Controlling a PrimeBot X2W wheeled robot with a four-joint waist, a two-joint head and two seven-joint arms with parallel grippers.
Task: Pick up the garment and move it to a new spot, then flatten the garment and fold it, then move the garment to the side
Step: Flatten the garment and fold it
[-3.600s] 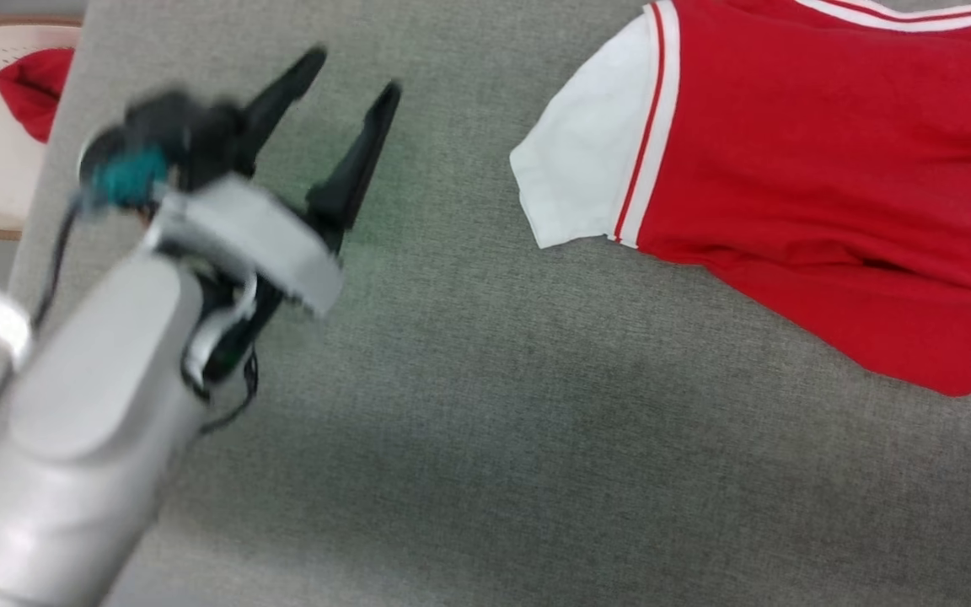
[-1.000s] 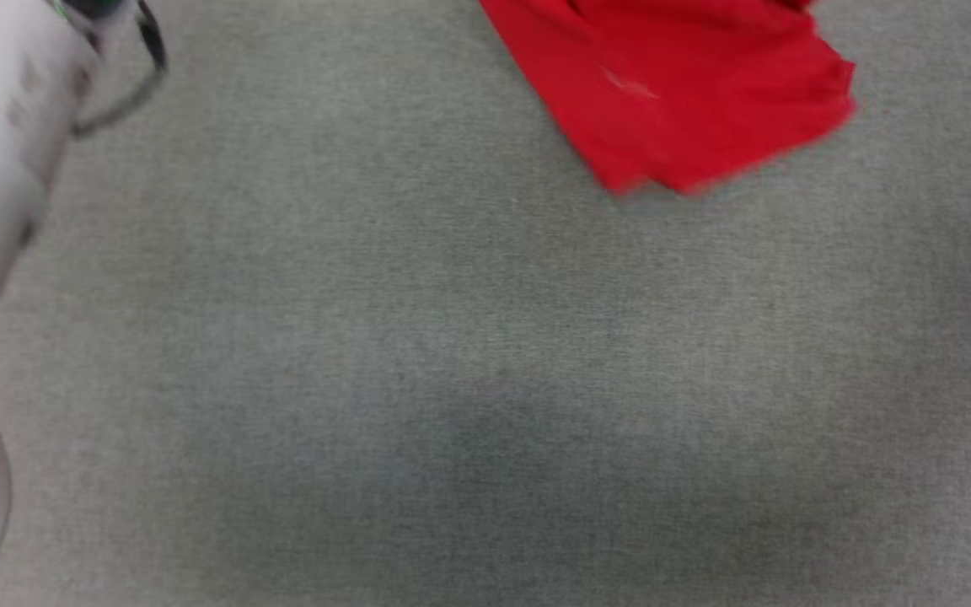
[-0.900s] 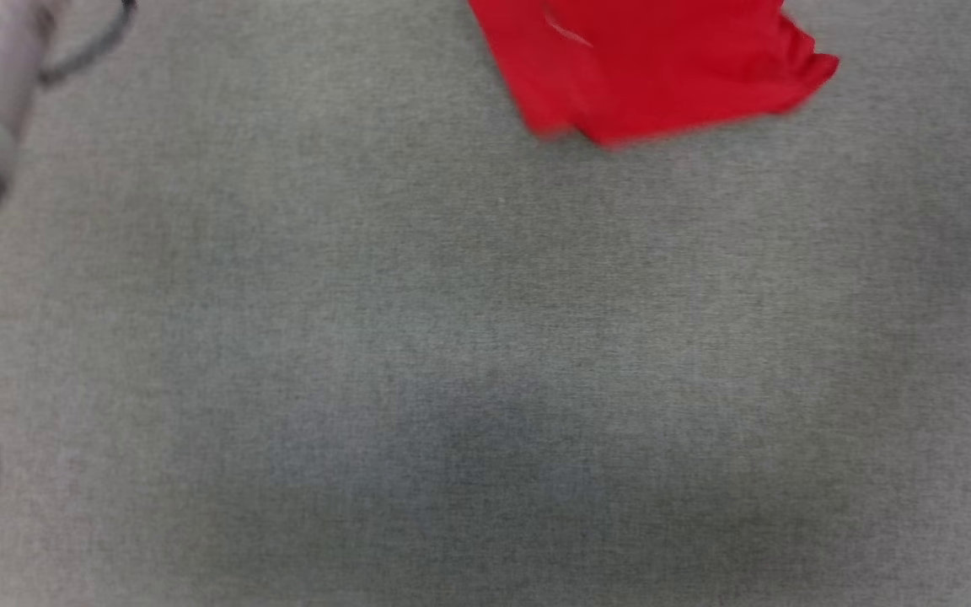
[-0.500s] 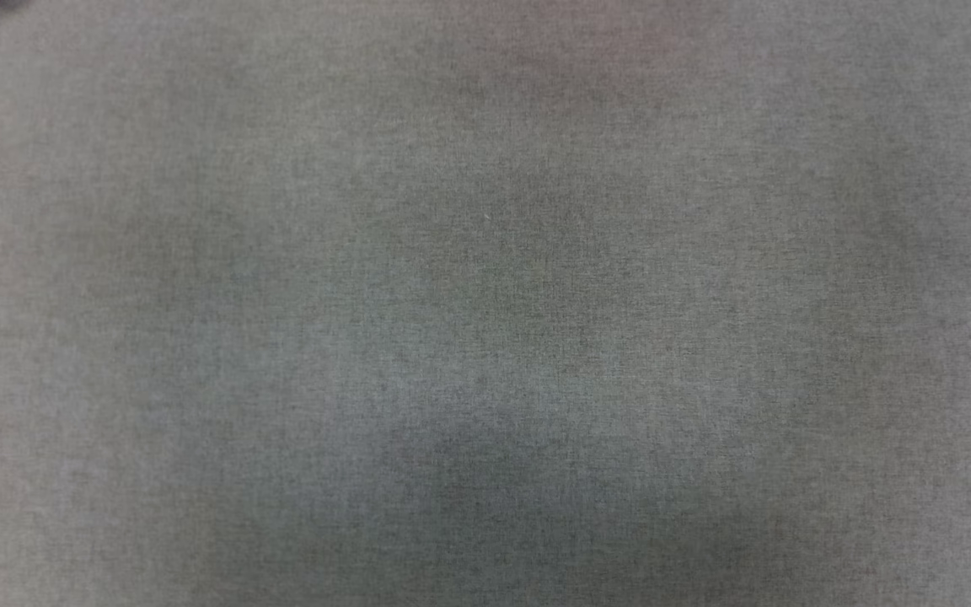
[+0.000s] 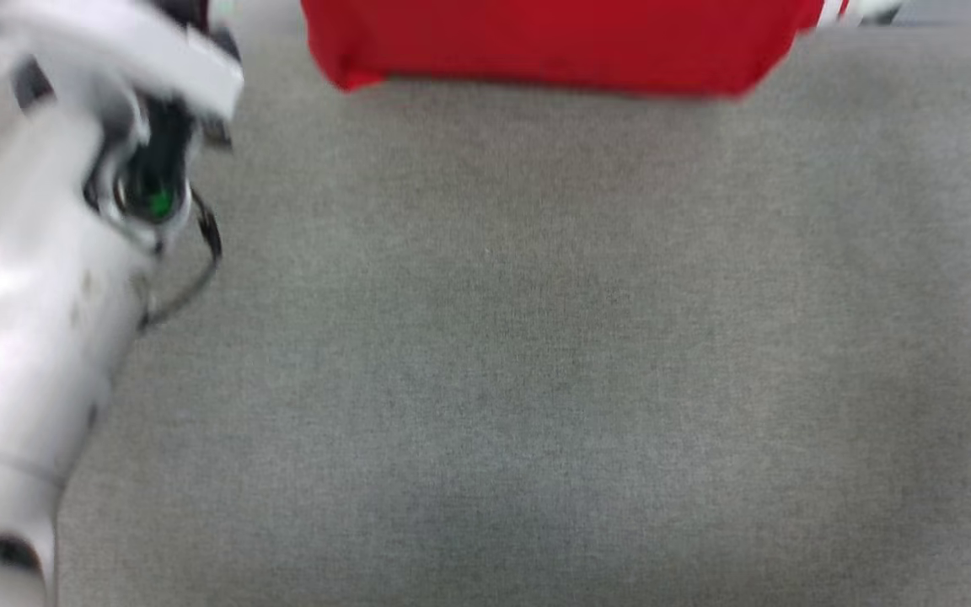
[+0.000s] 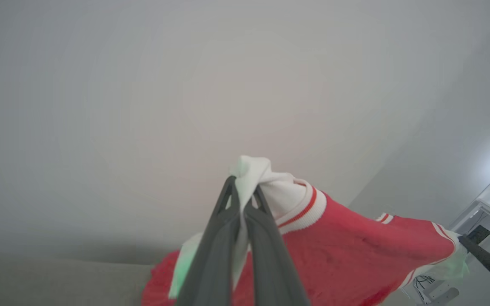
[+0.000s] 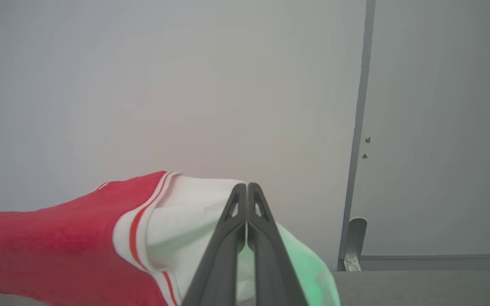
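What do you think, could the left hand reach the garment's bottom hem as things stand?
Probably not: the left hand is shut on a sleeve of the garment, sharing the lift with the right hand; the hem hangs below, so it must release first.

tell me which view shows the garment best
Left wrist view: the garment spans sleeve to sleeve, pinched by the left gripper. The right wrist view has one sleeve and some red; the head view, a blurred red edge.

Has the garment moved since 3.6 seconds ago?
Yes. The garment lay flat on the grey table; now the left gripper and right gripper pinch its white sleeves, holding it lifted above that table.
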